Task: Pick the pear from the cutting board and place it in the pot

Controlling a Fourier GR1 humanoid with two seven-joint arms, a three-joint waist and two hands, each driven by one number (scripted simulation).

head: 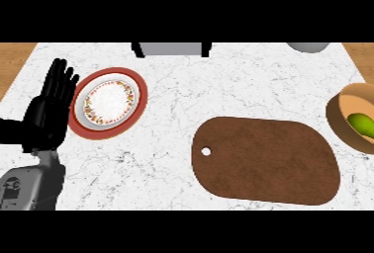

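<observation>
In the round pot (333, 116), a smooth green pear (361, 124)

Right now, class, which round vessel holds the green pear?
The brown pot at the right edge; the red-rimmed plate beside the left robot hand holds none.

A kitchen is indicated: a white marbled table (219, 89) is seen from above, on which a brown cutting board (270, 163) is laid at lower right, a patterned plate (108, 101) at upper left, and a pot (356, 99) at the right edge.
</observation>
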